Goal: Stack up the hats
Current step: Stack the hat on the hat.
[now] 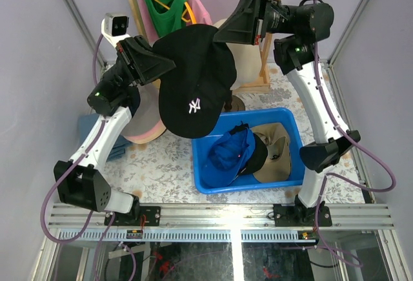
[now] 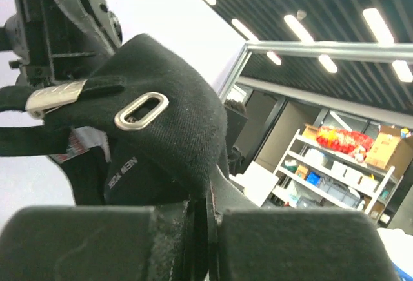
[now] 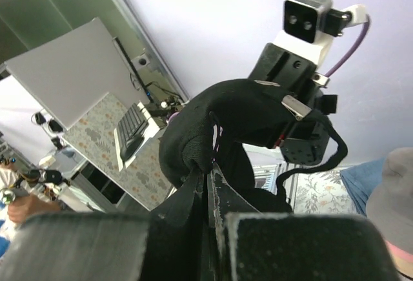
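Note:
A black baseball cap with a white logo (image 1: pixel 192 84) hangs in the air between both grippers, above the table. My left gripper (image 1: pixel 171 66) is shut on its rear edge near the strap buckle; in the left wrist view the cap (image 2: pixel 168 119) runs into my shut left gripper (image 2: pixel 210 197). My right gripper (image 1: pixel 221 35) is shut on the opposite edge; the right wrist view shows the cap (image 3: pixel 239 113) pinched in it (image 3: pixel 210 174). A grey-taupe hat (image 1: pixel 139 123) lies on a pink hat (image 1: pixel 147 139) under the left arm. A blue cap (image 1: pixel 229 152), a black hat (image 1: pixel 257 158) and a beige hat (image 1: pixel 274 142) lie in the bin.
A blue bin (image 1: pixel 292 123) stands at centre right. A cream mannequin head (image 1: pixel 248 68) on a wooden stand is behind the held cap. Green and pink shirts (image 1: pixel 168 3) hang at the back. A blue object (image 1: pixel 87 129) lies at the left wall.

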{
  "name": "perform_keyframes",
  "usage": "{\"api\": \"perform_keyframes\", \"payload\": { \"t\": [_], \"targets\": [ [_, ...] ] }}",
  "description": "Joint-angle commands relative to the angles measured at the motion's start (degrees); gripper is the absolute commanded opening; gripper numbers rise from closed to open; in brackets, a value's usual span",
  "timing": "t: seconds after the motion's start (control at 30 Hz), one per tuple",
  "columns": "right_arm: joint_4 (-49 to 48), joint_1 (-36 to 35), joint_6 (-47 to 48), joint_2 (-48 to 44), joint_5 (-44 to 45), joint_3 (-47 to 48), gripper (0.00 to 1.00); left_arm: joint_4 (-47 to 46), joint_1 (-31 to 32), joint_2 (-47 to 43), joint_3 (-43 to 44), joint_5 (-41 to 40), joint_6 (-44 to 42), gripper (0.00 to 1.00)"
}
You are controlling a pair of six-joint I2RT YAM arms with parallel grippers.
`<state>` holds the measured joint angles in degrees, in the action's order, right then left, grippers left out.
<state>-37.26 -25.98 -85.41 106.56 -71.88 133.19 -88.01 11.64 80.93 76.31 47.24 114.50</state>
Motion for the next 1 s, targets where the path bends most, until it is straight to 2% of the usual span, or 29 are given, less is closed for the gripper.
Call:
{"api": "perform_keyframes", "payload": {
  "t": [0.0,0.03,0.1,0.23,0.33,0.43,0.6,0.77,0.97],
  "targets": [
    [8.66,2.83,5.62,1.0,3.62,3.78,0.0,-4.07,0.39,1.07,-1.7,-7.72,-2.71,0.0],
    [11.83,3.79,7.87,0.76,4.67,3.6,0.02,-3.37,0.32,1.28,-1.98,-9.81,-3.34,0.0],
    [16.61,5.76,12.34,-0.56,7.36,1.51,0.12,-0.02,0.38,1.01,-2.65,-13.73,-6.7,0.0],
    [25.53,8.26,19.33,-2.84,13.12,-1.24,0.36,15.05,0.56,-2.55,-4.35,-20.97,-18.88,0.0],
    [30.41,8.87,22.82,-3.56,16.99,-1.19,0.47,27.98,2.45,-6.43,-3.66,-30.08,-29.32,0.0],
    [36.05,8.98,27.19,-5.63,21.52,-2.1,0.56,34.68,5.61,-7.31,-0.75,-37.54,-37.56,0.0],
    [31.56,8.93,22.95,-13.89,28.07,-15.28,0.59,39.59,12.13,-5.45,5.02,-48.6,-49.48,0.0],
    [23.81,8.97,13.72,-24.73,38.2,-32.53,0.64,37.29,17.42,-2.05,9.32,-58.55,-59.26,0.0],
    [17.24,8.93,2.5,-33.3,45.51,-47.64,0.69,33.75,19.79,2.88,14.78,-62.91,-63.09,0.0]
  ]
}}
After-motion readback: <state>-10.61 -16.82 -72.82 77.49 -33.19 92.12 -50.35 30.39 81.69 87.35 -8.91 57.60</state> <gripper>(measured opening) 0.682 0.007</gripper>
